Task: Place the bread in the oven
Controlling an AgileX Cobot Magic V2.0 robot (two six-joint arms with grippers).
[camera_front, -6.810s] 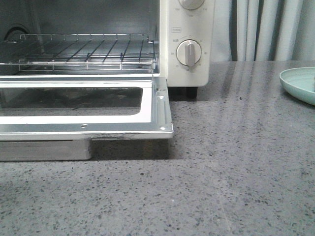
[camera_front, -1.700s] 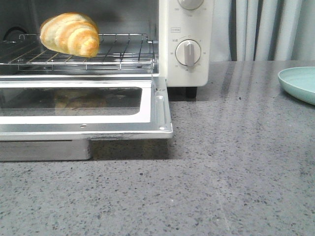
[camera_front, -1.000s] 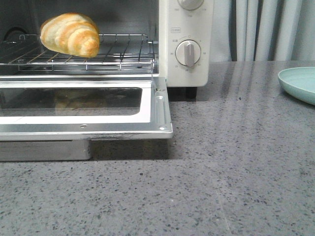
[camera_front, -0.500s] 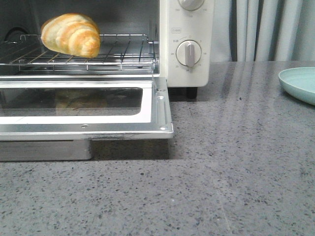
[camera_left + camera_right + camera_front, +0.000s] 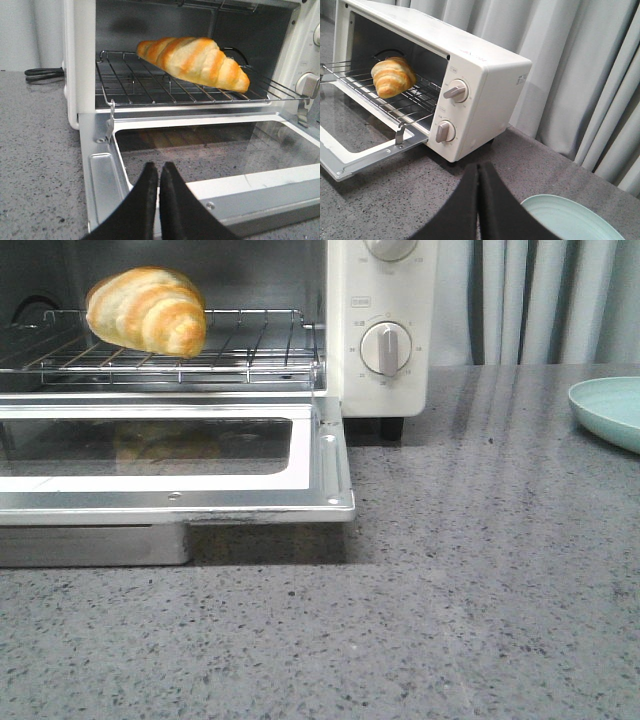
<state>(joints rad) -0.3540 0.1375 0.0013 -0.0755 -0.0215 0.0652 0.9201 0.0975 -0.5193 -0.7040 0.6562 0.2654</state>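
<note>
On the wire rack at your left, the golden-brown croissant-shaped bread now lies inside the cream-white toaster oven, empty seconds ago. Its glass-windowed door hangs open. Your left gripper and right gripper are pressed together, empty; placement looks done.

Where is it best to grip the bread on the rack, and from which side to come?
Probably across the thick middle of the bread, coming straight in through the open front over the lowered door. It lies crosswise on the rack, its ends taper, and the oven closes off every other side.
</note>
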